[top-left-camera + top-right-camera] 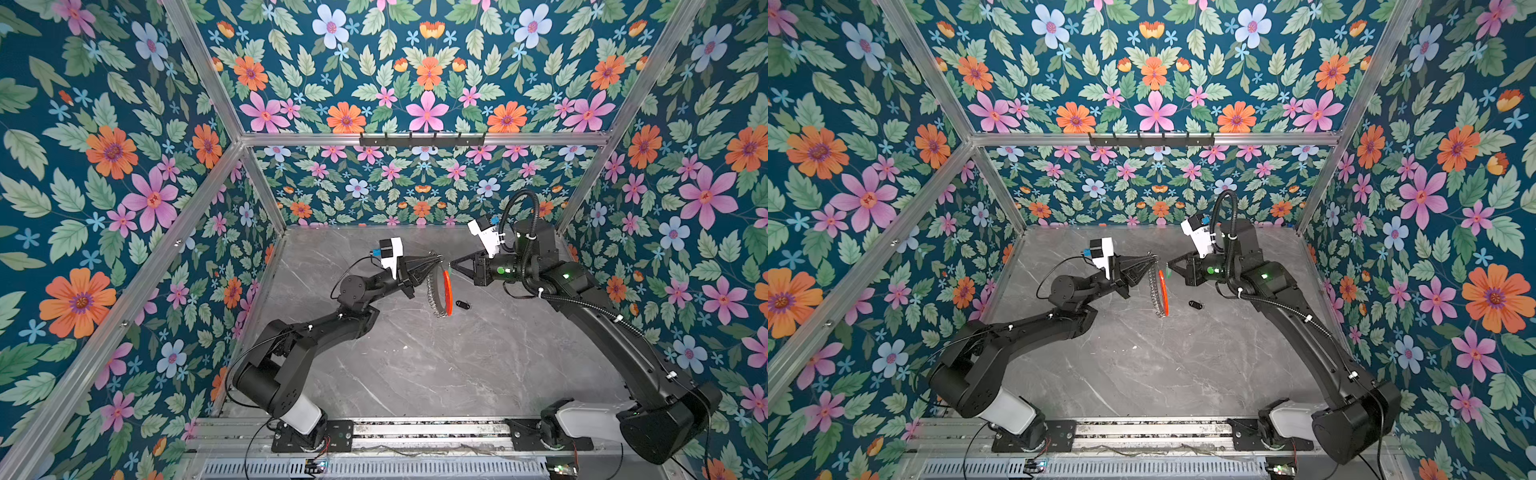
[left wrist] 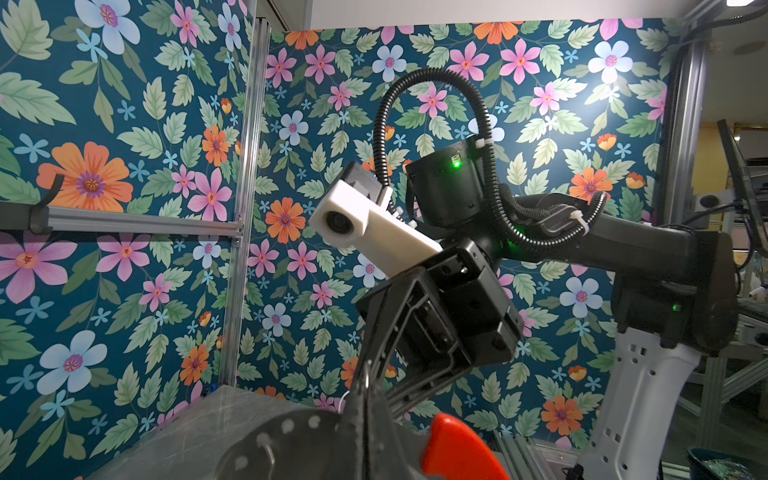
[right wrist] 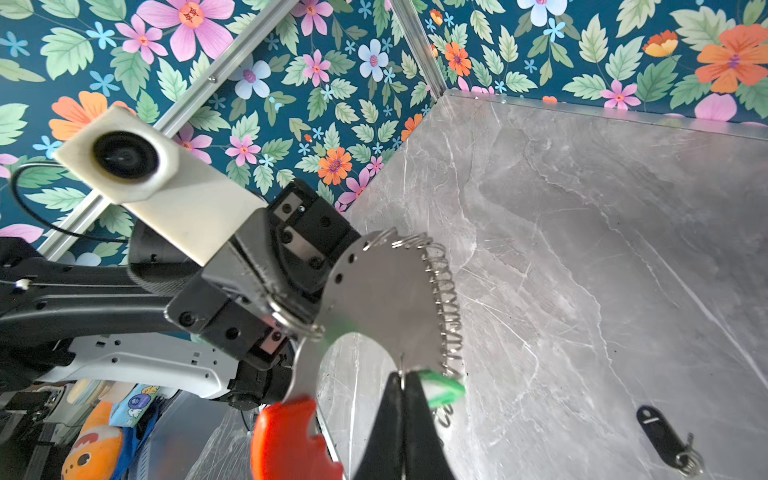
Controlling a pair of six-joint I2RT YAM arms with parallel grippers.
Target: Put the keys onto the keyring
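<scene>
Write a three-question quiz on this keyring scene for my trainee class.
1. True or false: the black-fob key lies loose on the grey table.
2. What grips the keyring? A the left arm's jaws; B the right arm's jaws; C nothing.
3. Fill in: the right arm's jaws pinch the tagged key, whose tag is ____.
Key: 1 true; 2 A; 3 green.
</scene>
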